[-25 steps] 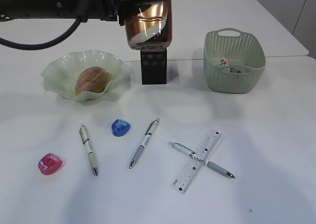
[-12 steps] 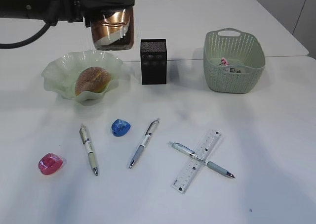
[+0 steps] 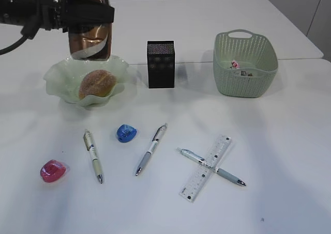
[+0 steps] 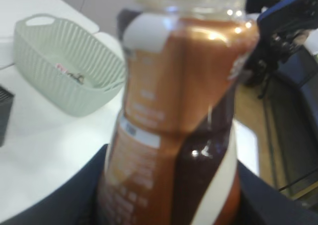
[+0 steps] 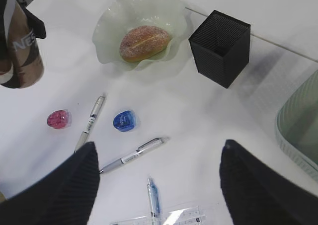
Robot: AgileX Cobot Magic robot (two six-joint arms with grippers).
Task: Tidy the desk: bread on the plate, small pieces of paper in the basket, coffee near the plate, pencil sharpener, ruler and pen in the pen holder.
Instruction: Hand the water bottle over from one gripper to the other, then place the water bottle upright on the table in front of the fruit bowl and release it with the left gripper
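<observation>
- The bread (image 3: 96, 84) sits on the plate (image 3: 57, 79) at the desk's (image 3: 289, 141) left.
- The coffee (image 3: 89, 30), held in the left gripper (image 3: 85, 14), hangs above the plate's rear edge.
- The pen holder (image 3: 161, 64) stands right of the plate, the basket (image 3: 245, 63) further right.
- Nearer the camera lie two sharpeners (image 3: 126, 133), three pens (image 3: 150, 149) and, rightmost, the ruler (image 3: 206, 167) crossed by one pen.

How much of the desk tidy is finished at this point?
Done: golden-brown sugared bun on the ruffled green glass plate; paper scraps in the sage perforated basket. In hand: left pincer holds the brown coffee bottle above the plate's far side. Left: three pens, clear ruler, blue and pink sharpeners, for the black mesh holder.
</observation>
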